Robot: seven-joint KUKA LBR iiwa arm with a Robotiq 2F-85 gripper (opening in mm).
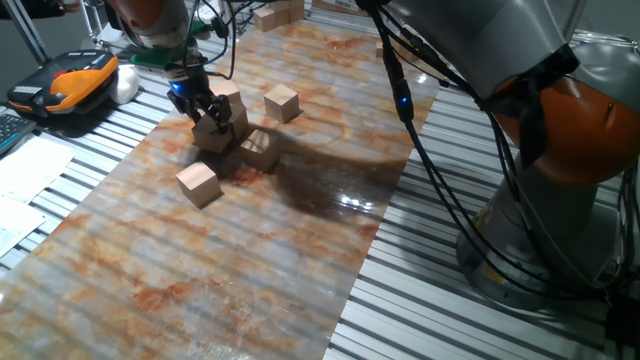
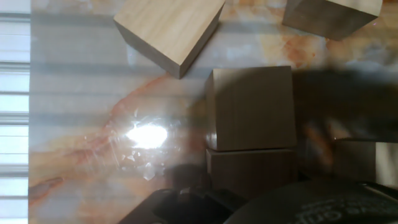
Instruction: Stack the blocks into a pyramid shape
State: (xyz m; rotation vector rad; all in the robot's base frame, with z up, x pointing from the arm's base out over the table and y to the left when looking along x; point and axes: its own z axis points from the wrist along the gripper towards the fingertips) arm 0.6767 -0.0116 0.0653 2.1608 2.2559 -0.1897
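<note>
Fixed view: gripper (image 1: 205,113) is low over a cluster of blocks on the marbled mat (image 1: 250,260), far-left part of the table (image 1: 470,320). Its fingers straddle one block (image 1: 213,132); cannot tell whether they are clamped on it or merely beside it. Just right of that sits another block (image 1: 259,148). One block (image 1: 198,183) lies nearer, apart from the cluster; one (image 1: 281,102) farther right, also apart. Hand view: one cube (image 2: 250,107) rests right beside another (image 2: 252,169).
</note>
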